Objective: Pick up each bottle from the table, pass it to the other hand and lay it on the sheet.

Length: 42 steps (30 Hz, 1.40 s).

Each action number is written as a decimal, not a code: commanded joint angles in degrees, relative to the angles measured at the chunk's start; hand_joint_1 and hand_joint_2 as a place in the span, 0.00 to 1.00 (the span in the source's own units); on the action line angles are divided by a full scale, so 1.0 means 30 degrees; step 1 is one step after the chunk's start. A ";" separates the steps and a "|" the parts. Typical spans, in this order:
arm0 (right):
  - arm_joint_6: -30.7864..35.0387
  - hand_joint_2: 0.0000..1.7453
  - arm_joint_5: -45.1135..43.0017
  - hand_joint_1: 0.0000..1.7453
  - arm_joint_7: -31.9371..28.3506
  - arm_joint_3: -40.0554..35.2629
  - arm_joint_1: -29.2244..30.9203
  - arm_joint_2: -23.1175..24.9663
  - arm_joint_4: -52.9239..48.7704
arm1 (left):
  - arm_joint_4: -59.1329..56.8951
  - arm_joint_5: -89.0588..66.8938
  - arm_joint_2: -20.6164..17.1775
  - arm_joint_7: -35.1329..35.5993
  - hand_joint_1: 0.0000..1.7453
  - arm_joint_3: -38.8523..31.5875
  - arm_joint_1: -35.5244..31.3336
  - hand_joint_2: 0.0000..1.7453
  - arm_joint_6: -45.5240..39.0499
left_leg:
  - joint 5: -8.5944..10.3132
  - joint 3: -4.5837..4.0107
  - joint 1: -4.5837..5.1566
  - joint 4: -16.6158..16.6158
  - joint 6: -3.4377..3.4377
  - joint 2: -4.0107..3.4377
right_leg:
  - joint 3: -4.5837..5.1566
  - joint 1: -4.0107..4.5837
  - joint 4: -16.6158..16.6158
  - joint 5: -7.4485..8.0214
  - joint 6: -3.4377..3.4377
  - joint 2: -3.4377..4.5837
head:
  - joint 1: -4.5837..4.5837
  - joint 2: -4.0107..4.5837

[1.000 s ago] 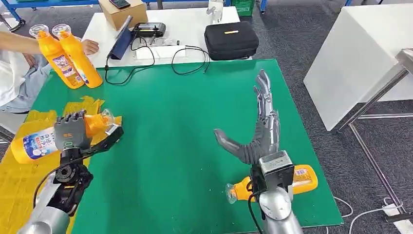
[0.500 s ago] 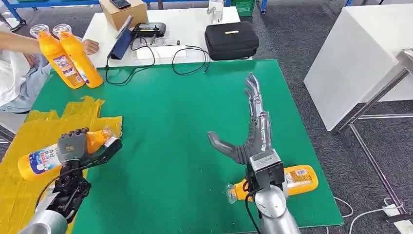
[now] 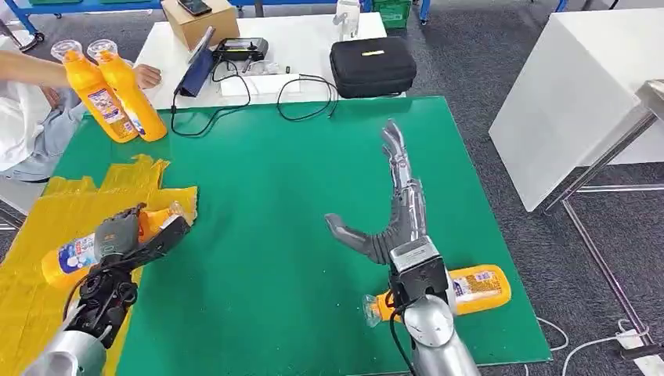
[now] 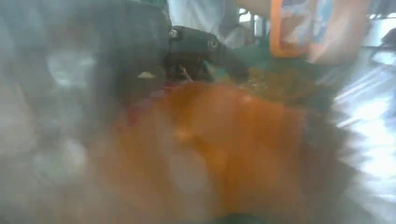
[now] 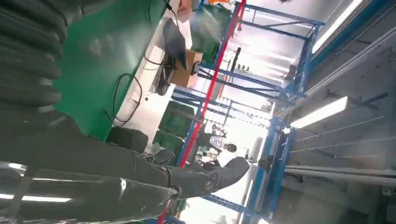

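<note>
My left hand (image 3: pixel 125 235) grips an orange bottle (image 3: pixel 74 256) with a white-and-blue label, low over the yellow sheet (image 3: pixel 47 207) at the table's left. Its clear cap points toward the table's middle. The left wrist view gives a blurred close-up of that bottle (image 4: pixel 210 149) against the hand (image 4: pixel 93 70). My right hand (image 3: pixel 395 211) stands upright over the green mat (image 3: pixel 274 172), fingers spread and holding nothing. A second orange bottle (image 3: pixel 474 287) lies on its side near the front right edge, partly behind my right forearm.
At the far left corner a person's hand rests beside two upright orange bottles (image 3: pixel 110 94). The white table behind carries a black case (image 3: pixel 372 64), a cardboard box (image 3: pixel 197 19) and cables (image 3: pixel 235 94). Another white table (image 3: pixel 579 86) stands to the right.
My left hand has come down and nearer with the bottle, closer to the yellow sheet. My right hand, still spread, has drifted a little left.
</note>
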<state>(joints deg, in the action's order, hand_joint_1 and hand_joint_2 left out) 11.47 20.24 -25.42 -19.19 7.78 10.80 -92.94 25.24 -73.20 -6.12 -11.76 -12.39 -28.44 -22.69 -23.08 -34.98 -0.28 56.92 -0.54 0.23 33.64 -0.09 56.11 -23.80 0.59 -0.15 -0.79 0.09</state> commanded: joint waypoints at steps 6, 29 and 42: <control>-0.0060 1.00 -0.0040 0.00 0.0046 0.0155 0.0764 -0.0169 0.1092 | -0.1385 0.0096 0.0752 0.0163 0.00 -0.1157 -0.0256 1.00 0.0495 | -0.0016 0.0082 -0.0004 -0.0010 0.0003 -0.0015 | -0.0089 0.0005 -0.0026 -0.0007 0.0014 0.0013 | 0.0007 0.0000; -0.0688 1.00 -0.0064 0.00 -0.0035 0.2293 -0.0350 0.0339 0.0079 | 0.9953 1.1286 0.4018 -0.4737 0.00 -0.1436 0.3033 1.00 0.9452 | 0.0005 0.0147 -0.0014 0.0004 -0.0004 0.0097 | -0.0181 0.0010 -0.0041 -0.0016 0.0022 -0.0096 | -0.0007 0.0000; -0.0977 1.00 0.0233 0.00 -0.0190 0.2839 -0.0580 0.0610 0.0188 | 1.5940 2.0303 0.3323 -0.4532 0.00 0.2498 0.5886 1.00 1.3148 | -0.0028 0.0068 -0.0006 0.0036 0.0005 -0.0056 | -0.0058 -0.0007 -0.0015 -0.0005 0.0052 0.0066 | 0.0007 0.0000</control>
<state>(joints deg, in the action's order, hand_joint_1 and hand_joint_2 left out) 8.74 20.78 -25.92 -13.18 5.64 12.70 -92.96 63.29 -14.34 3.39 -26.62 -10.72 -13.80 16.41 -23.02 -34.92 -0.21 56.95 -0.55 -0.03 33.70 -0.20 56.08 -23.69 0.73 0.16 -0.77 0.09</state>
